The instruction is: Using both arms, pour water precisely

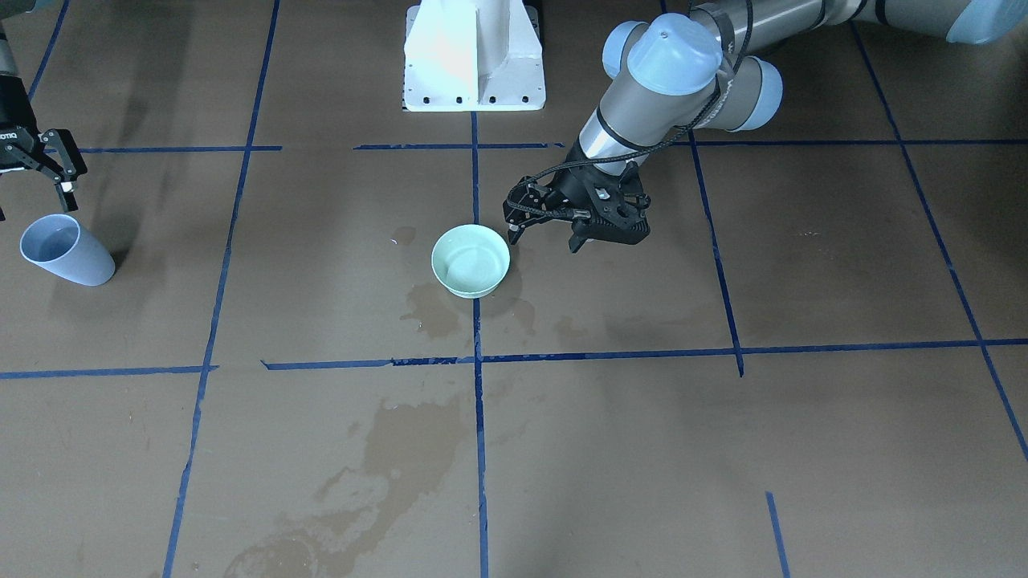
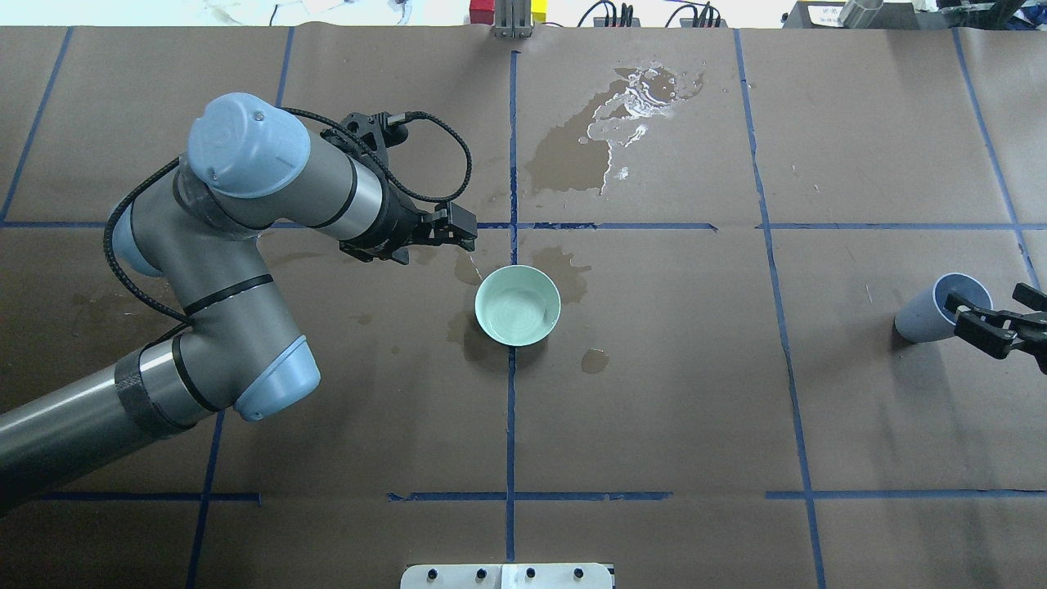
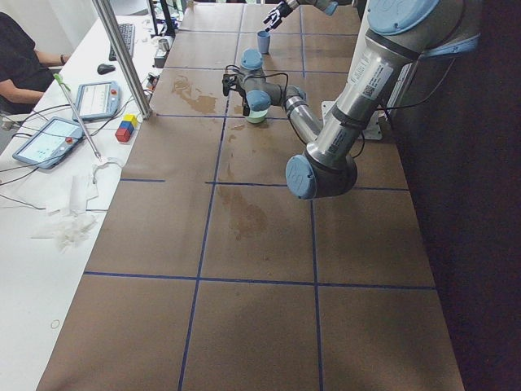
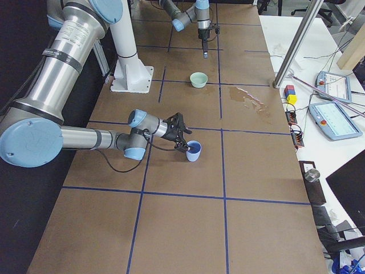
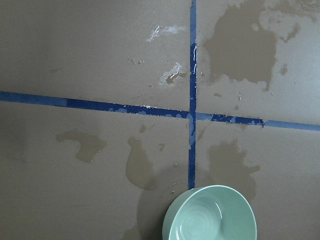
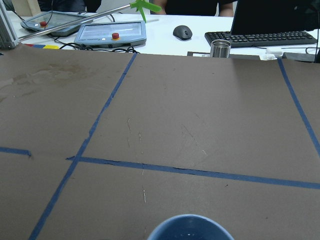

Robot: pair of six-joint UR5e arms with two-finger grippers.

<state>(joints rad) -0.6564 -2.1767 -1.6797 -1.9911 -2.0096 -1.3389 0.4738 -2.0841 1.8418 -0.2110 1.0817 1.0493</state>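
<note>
A pale green bowl [image 1: 471,260] stands at the table's middle; it also shows in the overhead view [image 2: 518,304] and low in the left wrist view [image 5: 210,216], with a faint sheen of water [image 5: 200,225] in it. My left gripper [image 1: 544,241] [image 2: 466,240] is open and empty, just beside the bowl's rim. A blue cup [image 1: 66,250] [image 2: 939,306] [image 4: 194,151] stands far off on my right side. My right gripper [image 1: 36,207] [image 2: 959,321] is open, close by the cup's rim. The cup's rim [image 6: 190,227] shows low in the right wrist view.
Dark wet stains [image 2: 589,139] [image 1: 401,457] lie on the brown paper beyond and around the bowl. The white pedestal [image 1: 474,56] stands at the robot's side. Tablets, a keyboard and a metal can [image 6: 220,48] lie past the table's far edge.
</note>
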